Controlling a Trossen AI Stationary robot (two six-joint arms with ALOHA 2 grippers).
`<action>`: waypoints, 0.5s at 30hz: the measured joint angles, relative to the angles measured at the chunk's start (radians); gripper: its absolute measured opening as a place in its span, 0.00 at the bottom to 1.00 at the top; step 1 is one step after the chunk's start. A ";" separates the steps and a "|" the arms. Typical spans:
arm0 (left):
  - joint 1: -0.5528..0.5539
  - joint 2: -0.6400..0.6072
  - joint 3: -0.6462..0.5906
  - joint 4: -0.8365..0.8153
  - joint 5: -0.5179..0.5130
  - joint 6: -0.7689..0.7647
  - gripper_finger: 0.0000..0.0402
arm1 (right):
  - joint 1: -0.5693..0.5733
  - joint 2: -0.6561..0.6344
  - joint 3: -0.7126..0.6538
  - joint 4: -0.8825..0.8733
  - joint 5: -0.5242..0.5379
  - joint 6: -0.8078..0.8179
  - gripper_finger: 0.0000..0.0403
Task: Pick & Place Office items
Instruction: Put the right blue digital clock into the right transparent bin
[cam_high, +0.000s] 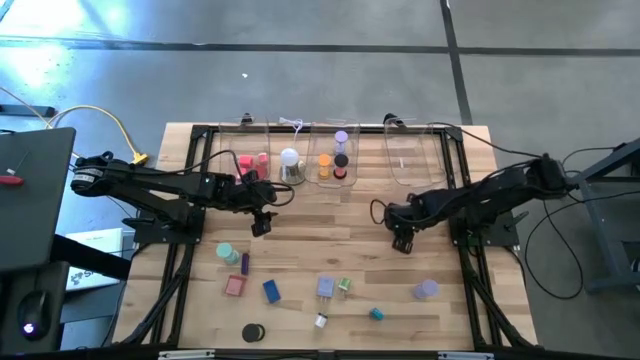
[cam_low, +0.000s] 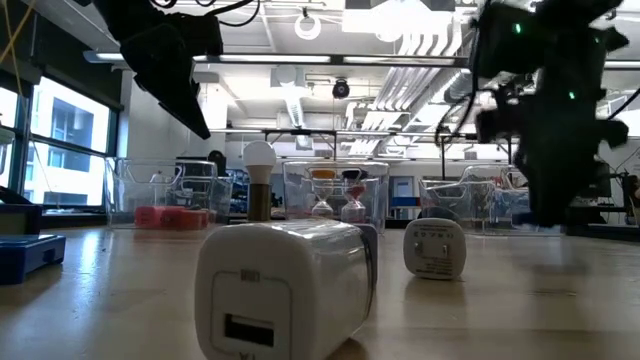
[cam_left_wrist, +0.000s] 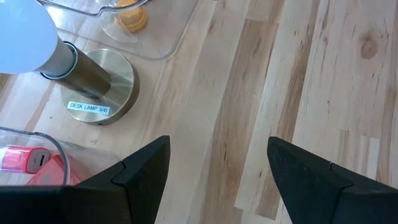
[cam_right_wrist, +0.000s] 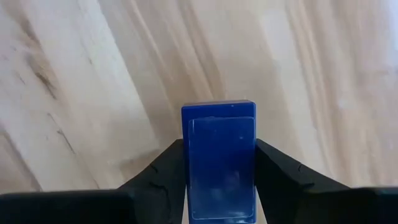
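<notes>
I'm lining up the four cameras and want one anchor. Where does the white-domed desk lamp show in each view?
High view: desk lamp at the table's far edge, between the clear bins, just beyond the left gripper.
Low view: mid-distance, left of centre, behind the white adapter.
Left wrist view: dome and brass base, labelled, upper left corner.
Right wrist view: not in it.
Shared landmark: the clear bin with orange pieces beside the lamp.

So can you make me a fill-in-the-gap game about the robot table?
1. The right gripper is squeezing a block coloured ____.
2. The left gripper holds ____.
3. The label on the brass base reads desk ____.
4. The table top is made of ____.

Missing words: blue; nothing; lamp; wood
</notes>
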 joint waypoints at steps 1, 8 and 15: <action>0.000 0.000 0.000 0.000 0.000 0.000 0.65 | 0.012 0.000 0.023 -0.020 0.012 0.003 0.34; 0.000 0.000 0.000 0.000 0.001 0.001 0.65 | 0.083 -0.001 0.196 -0.197 0.144 0.030 0.34; 0.000 0.000 0.000 0.000 0.006 0.001 0.65 | 0.101 -0.002 0.385 -0.442 0.318 0.071 0.34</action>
